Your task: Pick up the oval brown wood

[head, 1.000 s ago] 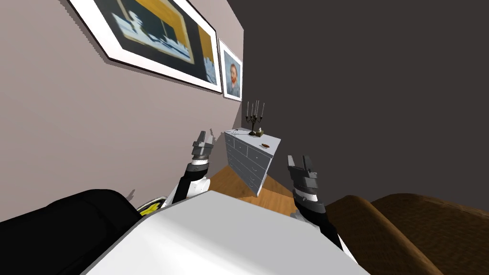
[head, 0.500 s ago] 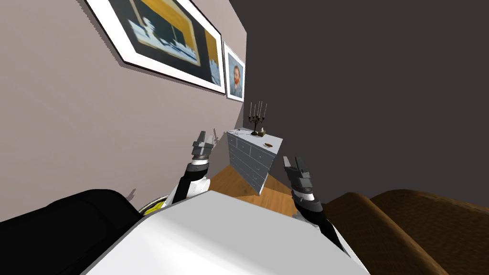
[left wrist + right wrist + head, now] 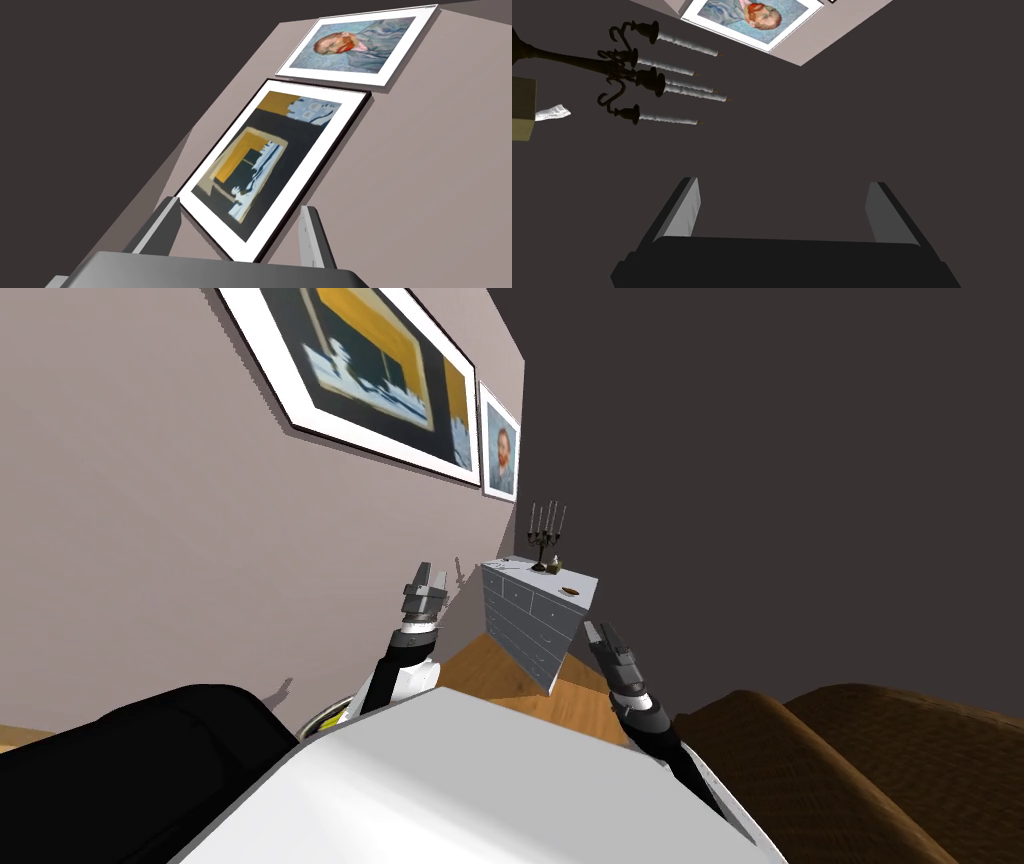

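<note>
The floor (image 3: 490, 664) is warm brown wood, smooth, with a slight sheen. The dresser (image 3: 530, 623) looks painted, pale grey and matt. On it the oval (image 3: 571, 589) is brown, maybe wood; it is too small for me to read any grain. The candelabra (image 3: 572, 60) is dark and dull like wrought metal, its candles (image 3: 687, 45) white and lumpy. The sofa (image 3: 860, 768) has a rough brown weave.

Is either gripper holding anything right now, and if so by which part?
Nothing is held. The left gripper and the right gripper both stand open and empty; the oval brown piece lies on the grey dresser ahead.
</note>
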